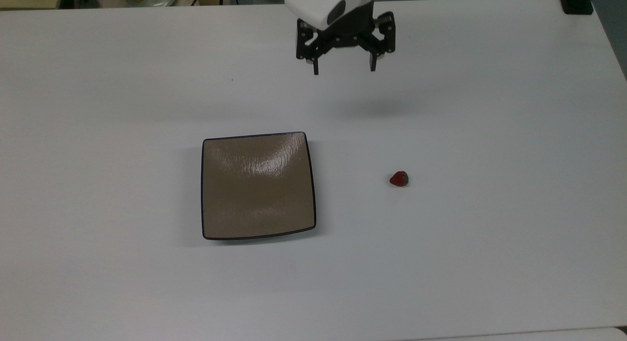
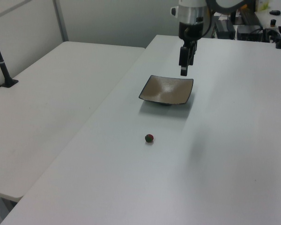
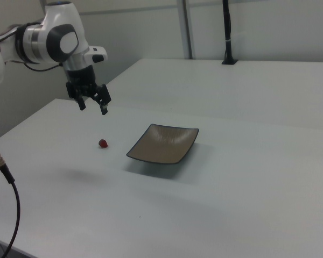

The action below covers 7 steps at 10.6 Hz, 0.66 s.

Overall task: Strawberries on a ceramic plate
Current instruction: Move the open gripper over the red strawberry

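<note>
A small red strawberry with a green leafy cap (image 1: 399, 179) lies on the white table (image 1: 490, 110), well apart from the square, glossy tan-brown ceramic plate with a thin dark rim (image 1: 258, 185), on the top view's right. The white arm's black two-finger gripper (image 1: 343, 69) hangs above the table, pointing down, fingers spread wide and holding nothing.

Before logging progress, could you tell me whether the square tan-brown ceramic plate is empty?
Empty: the plate is bare, and the small red strawberry lies on the white table.
</note>
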Each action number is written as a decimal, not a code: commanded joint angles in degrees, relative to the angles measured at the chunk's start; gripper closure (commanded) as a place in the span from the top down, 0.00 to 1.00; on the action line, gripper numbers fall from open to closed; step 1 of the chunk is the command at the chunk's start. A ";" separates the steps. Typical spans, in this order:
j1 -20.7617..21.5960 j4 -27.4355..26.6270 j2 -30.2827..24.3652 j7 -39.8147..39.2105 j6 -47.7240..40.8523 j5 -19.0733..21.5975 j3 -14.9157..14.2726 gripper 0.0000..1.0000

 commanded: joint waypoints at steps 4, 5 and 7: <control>4.83 1.06 8.34 8.39 14.00 -1.35 -0.44 1.00; 5.70 0.97 9.66 8.40 15.15 -1.44 -0.44 1.00; 6.76 1.06 13.17 8.40 19.44 -1.36 -0.44 1.00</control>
